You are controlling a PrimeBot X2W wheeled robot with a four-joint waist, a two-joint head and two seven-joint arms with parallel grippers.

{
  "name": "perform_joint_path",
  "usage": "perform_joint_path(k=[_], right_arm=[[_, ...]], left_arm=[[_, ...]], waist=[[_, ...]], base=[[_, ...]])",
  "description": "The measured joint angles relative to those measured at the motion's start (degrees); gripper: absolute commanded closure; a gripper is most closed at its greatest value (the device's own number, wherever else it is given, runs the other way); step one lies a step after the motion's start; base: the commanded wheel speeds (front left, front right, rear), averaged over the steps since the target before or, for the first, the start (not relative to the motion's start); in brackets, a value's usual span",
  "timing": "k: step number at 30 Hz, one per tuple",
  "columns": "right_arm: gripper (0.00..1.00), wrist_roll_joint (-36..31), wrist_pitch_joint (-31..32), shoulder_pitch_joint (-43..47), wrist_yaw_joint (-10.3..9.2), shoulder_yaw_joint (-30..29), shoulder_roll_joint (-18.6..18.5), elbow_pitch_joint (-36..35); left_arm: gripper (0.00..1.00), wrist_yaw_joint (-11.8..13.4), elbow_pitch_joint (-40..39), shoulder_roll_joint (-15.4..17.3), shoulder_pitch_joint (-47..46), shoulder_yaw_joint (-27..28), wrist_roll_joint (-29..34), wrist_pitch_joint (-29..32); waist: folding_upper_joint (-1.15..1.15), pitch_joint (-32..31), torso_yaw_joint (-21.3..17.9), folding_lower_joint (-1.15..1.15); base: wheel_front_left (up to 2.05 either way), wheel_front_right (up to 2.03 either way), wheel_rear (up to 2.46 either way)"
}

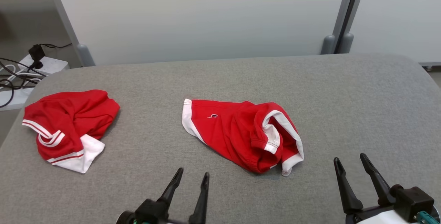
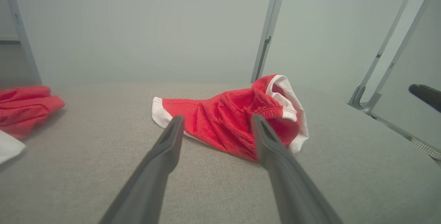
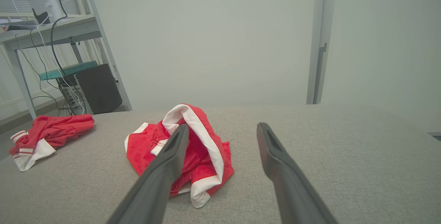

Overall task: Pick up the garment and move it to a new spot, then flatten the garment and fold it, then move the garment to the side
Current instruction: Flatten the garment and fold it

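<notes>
Two garments: we count two red pieces with white trim lying on the grey bench (image 1: 344, 107), well apart from each other.
Centre garment: the crumpled garment (image 1: 241, 136) sits in the middle of the head view, bunched up and not flattened. A white band edges its left end, and a white-trimmed opening curls up at its right end.
Small mark: we make out a tiny pale emblem on the garment's red cloth, too small for us to read.
Second garment: the other red piece (image 1: 65, 127) lies at the left of the frame near the bench's edge, rumpled, with striped white trim along its lower side.
Left gripper: the left gripper (image 1: 193, 172) is at the bottom centre of the head view with its fingers spread apart, holding nothing. It stands just below and left of the garment without touching it.
Left wrist view: we look between the parted fingers of the left gripper (image 2: 217, 116) at the garment (image 2: 227, 120) ahead, with the second garment (image 2: 24, 107) at the left edge.
Right gripper: the right gripper (image 1: 349, 158) is at the lower right, jaws wide and empty, near the garment's right end but clear of it.
Right wrist view: the garment (image 3: 144, 148) shows left of centre, partly behind one finger of the right gripper (image 3: 222, 125).
Background: a white power strip (image 1: 44, 66) with dark cables lies at the upper left, beyond the bench.
</notes>
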Motion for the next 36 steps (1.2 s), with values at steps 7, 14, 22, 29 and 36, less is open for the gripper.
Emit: perform_joint_path(k=[7, 14, 22, 29, 36], right_arm=[[0.0, 0.2, 0.0, -1.3, 0.0, -0.1, -0.7, -0.1], [0.0, 0.6, 0.0, -3.4, 0.0, -0.2, -1.0, -0.2], [0.0, 1.2, 0.0, -6.2, 0.0, -0.2, -1.1, -0.3], [0.0, 1.7, 0.0, -8.4, 0.0, 0.0, -1.1, -0.3], [0.0, 1.8, 0.0, -9.3, 0.0, 0.2, -1.3, -0.2]], left_arm=[[0.0, 1.7, 4.7, -0.1, -9.2, -8.5, -4.9, 0.0], [0.0, 2.3, 10.3, -0.1, -18.7, -15.9, -8.1, 0.0], [0.0, 3.7, 18.0, -0.1, -26.2, -23.3, -14.4, 0.0], [0.0, 5.2, 19.7, -0.1, -31.4, -29.4, -24.6, 0.0], [0.0, 8.2, 21.6, -0.1, -35.3, -32.3, -26.4, 0.0]], waist=[[0.0, 2.6, -2.2, 0.0], [0.0, 6.4, -4.1, 0.0], [0.0, 9.9, -6.4, 0.0], [0.0, 12.4, -7.6, 0.0], [0.0, 13.5, -8.6, 0.0]], base=[[0.0, 0.0, 0.0], [0.0, 0.0, 0.0], [0.0, 0.0, 0.0], [0.0, 0.0, 0.0], [0.0, 0.0, 0.0]])
